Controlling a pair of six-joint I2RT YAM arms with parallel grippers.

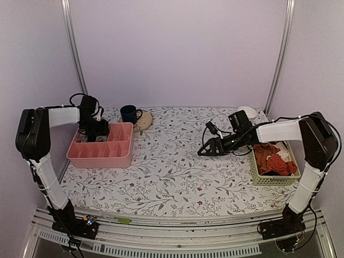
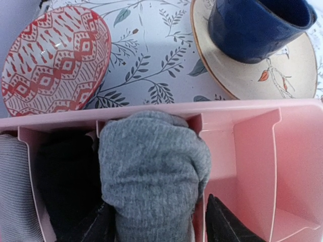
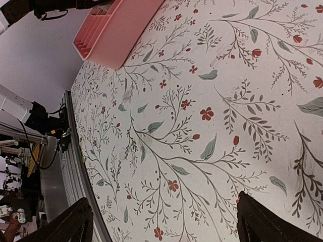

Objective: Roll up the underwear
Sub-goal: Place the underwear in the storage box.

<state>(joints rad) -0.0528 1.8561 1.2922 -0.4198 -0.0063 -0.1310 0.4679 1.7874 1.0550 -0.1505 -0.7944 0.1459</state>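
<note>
Floral table's (image 2: pixel 151 50) pink tray (image 2: pixel 252 108) holds the underwear (image 2: pixel 151 171) rolled along its compartment (image 2: pixel 196 123).

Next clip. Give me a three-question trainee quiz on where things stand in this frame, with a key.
1. True or false: the rolled grey underwear sits inside a compartment of the pink organizer.
2. What does the right gripper hold? A) a white cloth B) nothing, its jaws are wide open above the table C) a red sock
3. Fill in: the blue mug stands on a beige ____.

Key: 1 true; 2 B; 3 plate.
</note>
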